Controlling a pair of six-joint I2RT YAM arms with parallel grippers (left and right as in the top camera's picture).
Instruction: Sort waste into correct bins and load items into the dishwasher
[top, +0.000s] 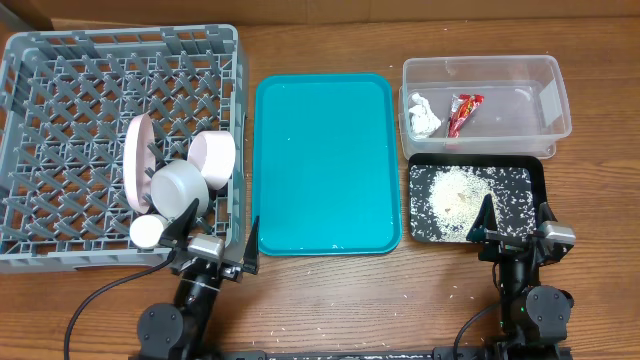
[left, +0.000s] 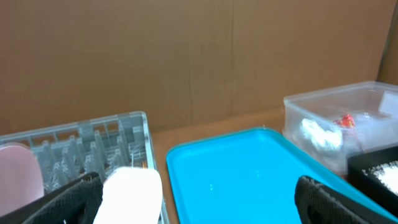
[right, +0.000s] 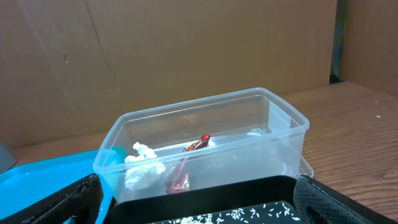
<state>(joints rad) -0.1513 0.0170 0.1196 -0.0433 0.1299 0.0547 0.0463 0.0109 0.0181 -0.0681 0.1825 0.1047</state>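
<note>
The dish rack (top: 60, 100) is sitting at nine o'clock, holding plates (top: 138, 160), a white bowl (top: 178, 187) and a cup (top: 146, 231). The clear tub (top: 520, 115) at two o'clock is containing the wrapper (top: 463, 112) and tissue (top: 423, 113). The black tray (top: 540, 190) at four is carrying rice (top: 455, 190). Left jaws and right jaws are gaping wide, gripping nothing.

Teal tray (top: 322, 165) ctr, wood table (top: 600, 300), cardboard wall (left: 186, 56) bkgd

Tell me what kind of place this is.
Probably a lab mock-up of a dish-clearing station, not a real kitchen: a grey dish rack and teal tray sit on a wooden table backed by cardboard panels.
</note>
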